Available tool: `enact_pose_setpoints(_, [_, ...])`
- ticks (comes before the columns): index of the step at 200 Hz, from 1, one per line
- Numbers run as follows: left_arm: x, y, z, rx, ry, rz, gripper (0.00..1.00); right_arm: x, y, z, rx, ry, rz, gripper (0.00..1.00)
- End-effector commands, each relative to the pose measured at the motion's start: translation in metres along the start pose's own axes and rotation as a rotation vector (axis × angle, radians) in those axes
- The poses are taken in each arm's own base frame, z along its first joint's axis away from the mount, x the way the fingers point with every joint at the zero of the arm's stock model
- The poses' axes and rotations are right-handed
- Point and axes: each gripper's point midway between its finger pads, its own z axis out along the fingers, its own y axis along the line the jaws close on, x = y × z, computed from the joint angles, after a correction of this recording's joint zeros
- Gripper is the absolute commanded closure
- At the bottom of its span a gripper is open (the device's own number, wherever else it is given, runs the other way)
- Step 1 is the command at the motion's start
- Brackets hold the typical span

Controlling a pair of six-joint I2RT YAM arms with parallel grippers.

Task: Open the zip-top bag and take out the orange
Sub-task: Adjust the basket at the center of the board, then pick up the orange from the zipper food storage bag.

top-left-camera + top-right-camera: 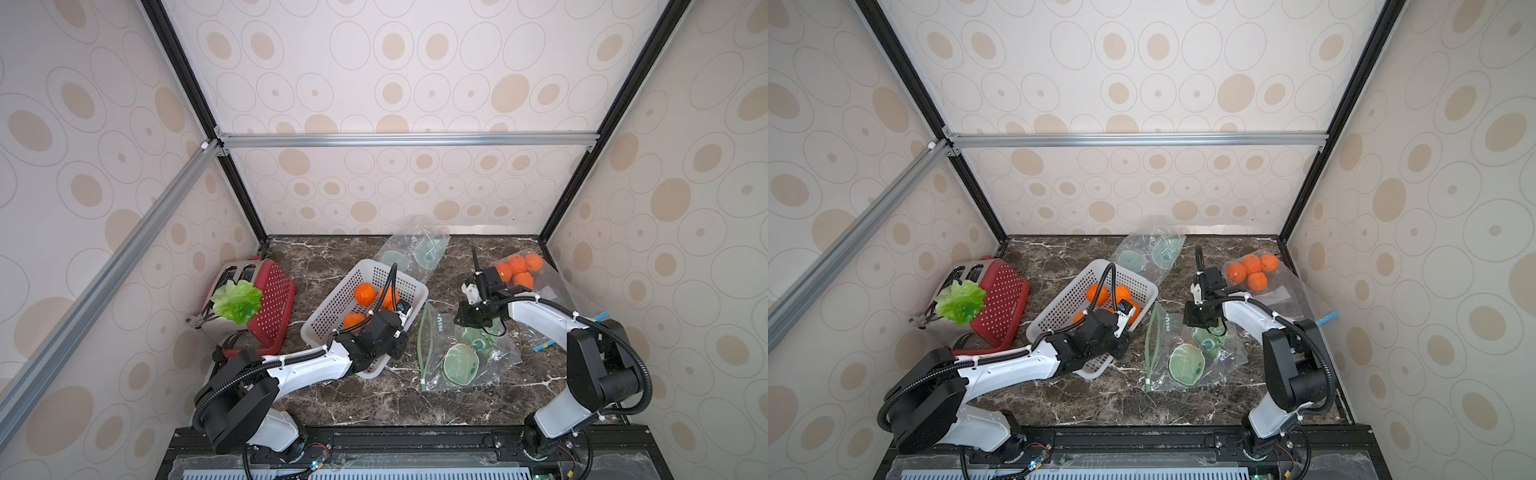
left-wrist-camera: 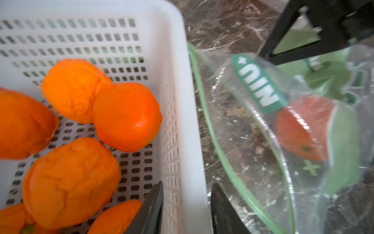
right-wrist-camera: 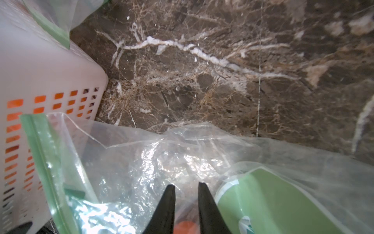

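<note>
We find the zip-top bag (image 2: 261,89) gaping beside our left gripper (image 2: 187,183), jaws apart over the basket (image 2: 182,81). Its orange (image 2: 299,129) lies inside, under our right gripper (image 3: 186,184), whose grip we cannot tell.

Only one word in the whole booth can be read. It sits on the nearest bag (image 2: 242,141), the one lying middle-right: a green label (image 2: 261,85) printed on the clear plastic, with white capitals "NIU" and a small white plus after them. Lower on the same bag there is a loose green plus sign (image 2: 311,167), also printed on the plastic. In both top views the label (image 1: 437,318) (image 1: 1165,319) shows only as a green strip with white specks, too small to read. The green card (image 3: 283,202) inside the bag carries a white-and-green mark at its edge, but it can't be made out.
</note>
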Motion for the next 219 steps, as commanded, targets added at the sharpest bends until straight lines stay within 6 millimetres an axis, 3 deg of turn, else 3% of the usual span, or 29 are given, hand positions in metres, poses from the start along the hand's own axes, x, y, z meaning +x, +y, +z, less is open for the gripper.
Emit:
enact_pose_setpoints(1, [0.007, 0.036, -0.012, -0.112, 0.005, -0.085, 0.61, 0.004, -0.003, -0.003, 0.014, 0.010, 0.004, 0.76])
enact_pose_setpoints(40, [-0.025, -0.005, -0.041, 0.121, -0.113, -0.014, 0.50, 0.004, -0.002, -0.006, 0.009, 0.000, 0.004, 0.76])
enact_pose_setpoints(80, [-0.047, -0.037, -0.054, 0.201, -0.156, 0.073, 0.53, 0.002, -0.001, -0.011, 0.007, -0.018, 0.002, 0.76])
enact_pose_setpoints(97, [-0.047, -0.053, -0.045, 0.254, -0.136, 0.101, 0.58, 0.004, -0.002, -0.012, 0.012, -0.020, 0.001, 0.76])
enact_pose_setpoints(126, [-0.043, -0.064, -0.013, 0.261, -0.073, 0.113, 0.83, 0.005, -0.003, -0.013, 0.017, -0.022, 0.003, 0.76])
enact_pose_setpoints(142, [-0.040, -0.073, 0.003, 0.287, -0.047, 0.122, 0.89, 0.006, -0.004, -0.013, 0.020, -0.021, 0.003, 0.76])
enact_pose_setpoints(168, [-0.031, -0.075, 0.022, 0.282, -0.004, 0.138, 0.94, 0.009, -0.006, -0.013, 0.026, -0.015, 0.003, 0.76])
enact_pose_setpoints(219, [-0.025, -0.097, 0.031, 0.380, 0.017, 0.162, 0.94, 0.006, -0.010, -0.022, 0.051, -0.048, 0.012, 0.76])
